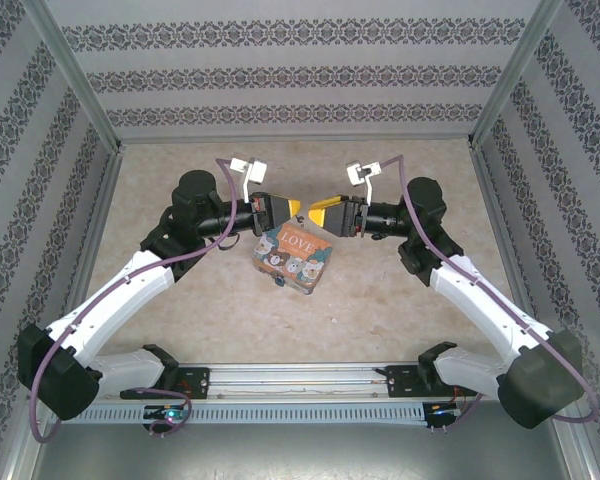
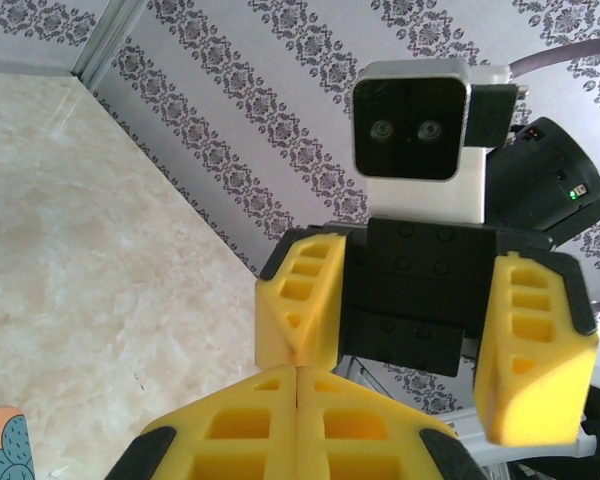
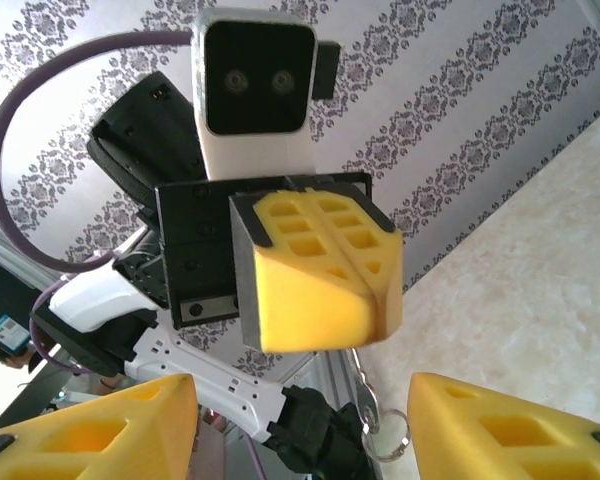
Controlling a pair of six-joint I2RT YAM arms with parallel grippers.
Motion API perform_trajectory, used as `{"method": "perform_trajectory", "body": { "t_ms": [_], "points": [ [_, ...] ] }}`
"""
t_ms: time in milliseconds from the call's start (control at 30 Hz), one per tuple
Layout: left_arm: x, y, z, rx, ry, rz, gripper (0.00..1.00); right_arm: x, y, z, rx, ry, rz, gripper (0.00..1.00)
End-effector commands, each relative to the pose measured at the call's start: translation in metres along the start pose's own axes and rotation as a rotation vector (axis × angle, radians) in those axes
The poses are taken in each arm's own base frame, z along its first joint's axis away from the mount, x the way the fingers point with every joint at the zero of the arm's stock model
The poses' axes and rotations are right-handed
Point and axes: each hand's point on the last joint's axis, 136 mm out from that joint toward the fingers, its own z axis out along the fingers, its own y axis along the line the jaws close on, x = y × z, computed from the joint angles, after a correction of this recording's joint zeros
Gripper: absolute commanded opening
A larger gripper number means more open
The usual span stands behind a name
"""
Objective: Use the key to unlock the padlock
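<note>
Yellow foam pads face each other above the middle of the beige marbled desk (image 1: 400, 300), just over the upper edge of the colourful "LOVE" tin (image 1: 293, 255), which lies tilted at the centre of the top view. The left gripper (image 1: 295, 207) has its two pads pressed flat together, and a thin silvery metal piece with a ring hangs from between them. In the left wrist view the right gripper (image 1: 312, 212) looks straight back with its pads standing well apart and empty space between them. The two grippers are tip to tip, close but not touching.

A tiny dark thing (image 1: 278, 283) sits against the tin's lower left edge, too small to tell whether it is the padlock. In the right wrist view a small silvery ring (image 3: 385, 437) shows at the bottom of the frame, below the left gripper's pads. I cannot tell whether it belongs to the key or to the lock. A corner of the tin peeks into the lower left of the left wrist view.
</note>
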Motion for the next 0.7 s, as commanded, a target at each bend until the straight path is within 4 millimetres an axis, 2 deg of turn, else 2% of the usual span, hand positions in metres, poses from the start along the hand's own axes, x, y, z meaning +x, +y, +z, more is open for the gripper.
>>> {"method": "perform_trajectory", "body": {
  "t_ms": [0,200,667],
  "points": [
    [-0.021,-0.017,-0.002,0.059,-0.057,0.073,0.00,0.010,0.000,0.004,-0.028,0.030,0.008,0.56],
    [-0.021,-0.016,0.000,0.062,-0.054,0.078,0.00,0.016,-0.006,0.009,-0.010,0.035,0.026,0.50],
    [-0.024,-0.014,0.000,0.056,-0.063,0.083,0.00,0.020,-0.014,0.016,0.008,0.044,0.038,0.23]
  ]
}}
